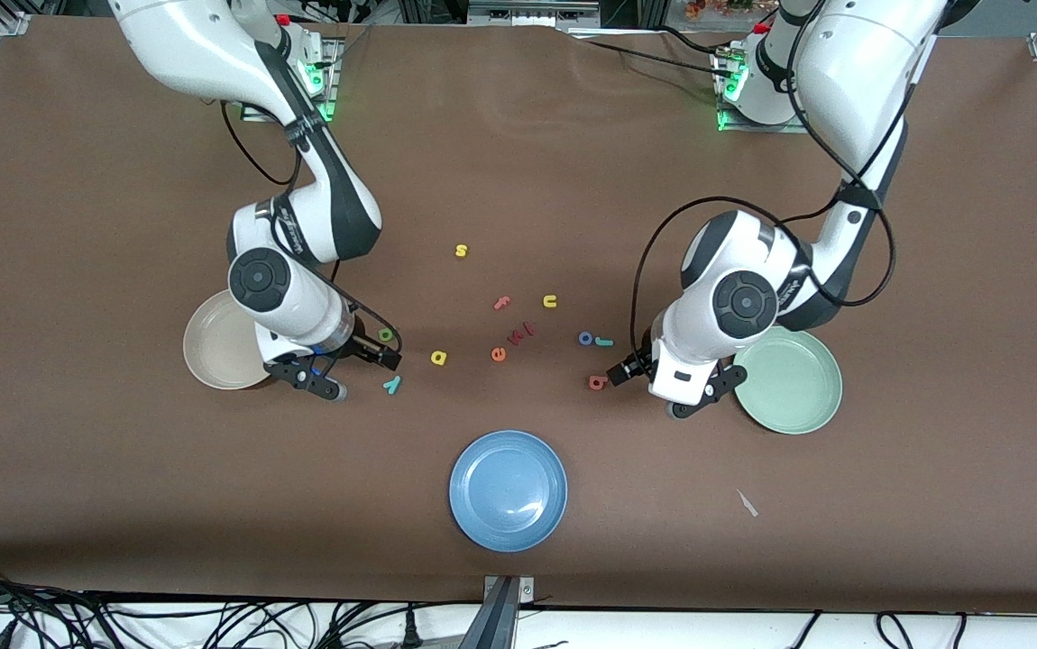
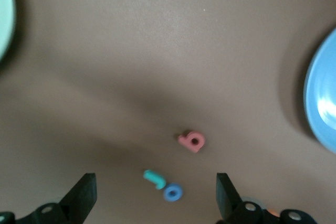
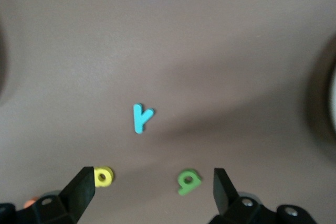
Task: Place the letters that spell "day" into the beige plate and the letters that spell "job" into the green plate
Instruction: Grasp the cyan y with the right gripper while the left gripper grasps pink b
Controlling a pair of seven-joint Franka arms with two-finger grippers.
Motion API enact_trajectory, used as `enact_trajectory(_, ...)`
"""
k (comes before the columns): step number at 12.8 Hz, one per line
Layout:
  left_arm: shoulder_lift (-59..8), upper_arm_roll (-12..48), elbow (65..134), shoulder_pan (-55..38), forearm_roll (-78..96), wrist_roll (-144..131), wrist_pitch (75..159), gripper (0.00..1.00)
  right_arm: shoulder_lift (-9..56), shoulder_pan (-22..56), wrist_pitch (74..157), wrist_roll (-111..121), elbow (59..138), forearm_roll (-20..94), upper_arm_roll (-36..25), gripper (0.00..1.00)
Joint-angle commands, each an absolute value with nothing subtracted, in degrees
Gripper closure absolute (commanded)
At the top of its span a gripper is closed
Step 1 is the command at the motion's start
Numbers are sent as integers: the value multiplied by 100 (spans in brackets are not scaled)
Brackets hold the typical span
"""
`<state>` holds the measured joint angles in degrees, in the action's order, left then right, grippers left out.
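The left gripper (image 1: pixel 640 383) hovers released just beside the salmon-pink b (image 1: pixel 598 382), with the green plate (image 1: pixel 798 388) close by. The right gripper (image 1: pixel 365 371) hovers released between the green d (image 1: pixel 385 334) and teal y (image 1: pixel 391 385), beside the beige plate (image 1: pixel 216 347).

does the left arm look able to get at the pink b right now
Probably yes. The left gripper hangs open well above the table beside the pink b, which lies flat and apart from the j and o. Nothing sits between them.
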<state>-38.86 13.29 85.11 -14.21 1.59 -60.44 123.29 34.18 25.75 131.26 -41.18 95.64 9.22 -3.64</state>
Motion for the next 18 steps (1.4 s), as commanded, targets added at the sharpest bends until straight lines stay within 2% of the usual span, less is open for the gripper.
enact_trajectory(1, -4218, 1152, 8104, -1696, 158, -7142, 12533, 0, 3918, 2724, 13148, -4279, 8992, 1116, -396, 0)
enact_trajectory(3, -4428, 1029, 7877, -1845, 149, -7906, 12559, 0, 4191, 2768, 13148, -4403, 8728, 1107, -396, 0)
enact_trajectory(6, -4938, 47, 7349, -2844, 18, -8874, 12551, 0, 4394, 2760, 13149, -4386, 8666, 1099, -404, 0)
enact_trajectory(8, -5106, -88, 7216, -2997, 70, -9034, 12551, 1, 4482, 2734, 13131, -4342, 8640, 1099, -404, 0)
enact_trajectory(12, -5238, -79, 7234, -2962, 377, -9044, 12516, 18, 4693, 2716, 13096, -4316, 8534, 1064, -413, 2)
enact_trajectory(14, -5264, -79, 7233, -2927, 632, -9000, 12542, 30, 4728, 2707, 13087, -4298, 8534, 1072, -422, 10)
enact_trajectory(15, -5308, -70, 7233, -2927, 650, -9000, 12542, 32, 4763, 2707, 13087, -4298, 8525, 1072, -422, 14)
enact_trajectory(18, -5361, -62, 7233, -2936, 834, -8991, 12560, 33, 4799, 2689, 13061, -4298, 8473, 1072, -422, 43)
